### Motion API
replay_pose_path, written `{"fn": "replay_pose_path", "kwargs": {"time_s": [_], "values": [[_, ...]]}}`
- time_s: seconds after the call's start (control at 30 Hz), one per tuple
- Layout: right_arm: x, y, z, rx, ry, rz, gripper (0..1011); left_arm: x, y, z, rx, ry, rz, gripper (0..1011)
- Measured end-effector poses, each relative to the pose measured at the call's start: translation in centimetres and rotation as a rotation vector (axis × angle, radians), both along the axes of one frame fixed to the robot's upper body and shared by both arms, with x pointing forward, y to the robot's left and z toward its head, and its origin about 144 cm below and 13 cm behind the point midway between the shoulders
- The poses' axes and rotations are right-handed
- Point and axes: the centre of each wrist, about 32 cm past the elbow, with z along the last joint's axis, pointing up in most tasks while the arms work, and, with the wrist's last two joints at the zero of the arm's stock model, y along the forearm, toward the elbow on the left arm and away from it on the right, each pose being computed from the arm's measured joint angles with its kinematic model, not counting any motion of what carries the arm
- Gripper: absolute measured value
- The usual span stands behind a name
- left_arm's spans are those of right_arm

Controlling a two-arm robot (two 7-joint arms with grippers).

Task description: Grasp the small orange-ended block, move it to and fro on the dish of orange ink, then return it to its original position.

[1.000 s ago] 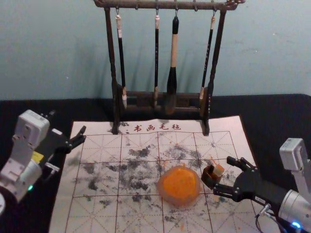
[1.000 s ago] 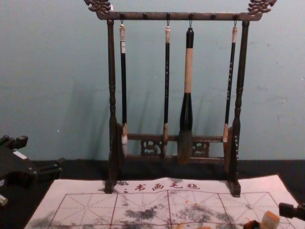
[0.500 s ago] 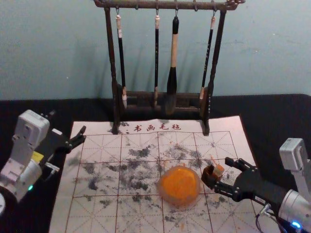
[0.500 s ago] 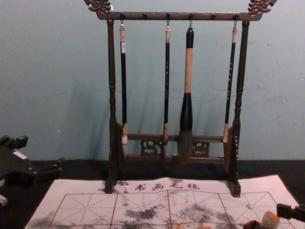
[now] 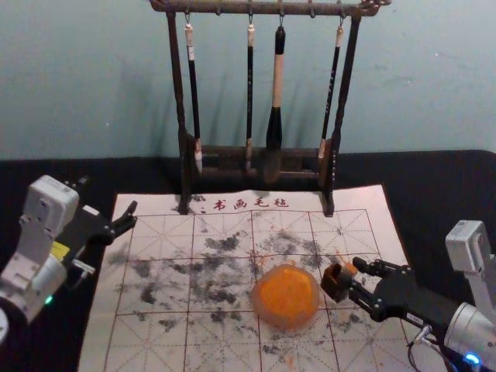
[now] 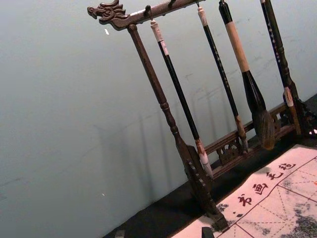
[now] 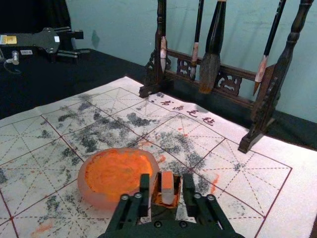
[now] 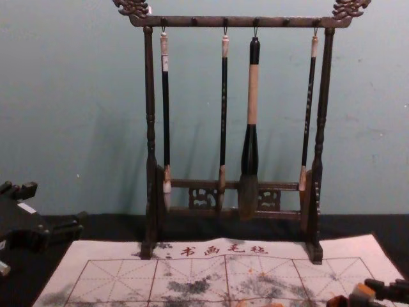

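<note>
Far left: left gripper [image 5: 130, 217] parked over the left edge of the mat, pincer released, its black fingers apart.

Left to centre: pale calligraphy felt mat [image 5: 155, 267], printed with a red grid and characters, blotched with grey-black stains, on a matt black table covering [image 5: 438, 190]. Across its far part stands a dark brush rack [image 5: 177, 85] with turned posts, pierced lower panels and a dragon-head finial [image 6: 106, 11]. Four brushes hang from it, the third [image 5: 277, 85] thickest, with a pale handle section and dense, dark bristles.

Right of centre: rounded, translucent dish [image 5: 310, 319], orange ink [image 5: 285, 293] spread unevenly inside.

Just beside it, right: dark brown angular holder [image 5: 332, 280], orange-smeared. The small orange-ended block [image 7: 167, 192], pale and squared, is at the holder, between the fingers of the right gripper [image 5: 355, 279]. This pincer is closing, with narrow gaps beside the block.
</note>
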Motion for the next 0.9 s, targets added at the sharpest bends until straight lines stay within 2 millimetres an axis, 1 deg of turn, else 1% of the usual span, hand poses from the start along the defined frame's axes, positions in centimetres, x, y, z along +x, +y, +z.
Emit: {"fn": "replay_pose_path", "kwargs": {"time_s": [0.03, 0.1, 0.23, 0.33, 0.9], "values": [[0.00, 0.00, 0.00, 0.000, 0.000, 0.000, 359, 0.00, 0.00, 0.00, 0.000, 0.000, 0.000, 1001], [0.00, 0.00, 0.00, 0.000, 0.000, 0.000, 317, 0.00, 0.00, 0.00, 0.000, 0.000, 0.000, 1001], [0.00, 0.00, 0.00, 0.000, 0.000, 0.000, 178, 0.00, 0.00, 0.00, 0.000, 0.000, 0.000, 1001], [0.00, 0.00, 0.00, 0.000, 0.000, 0.000, 97, 0.00, 0.00, 0.00, 0.000, 0.000, 0.000, 1001], [0.00, 0.00, 0.00, 0.000, 0.000, 0.000, 87, 0.00, 0.00, 0.00, 0.000, 0.000, 0.000, 1001]]}}
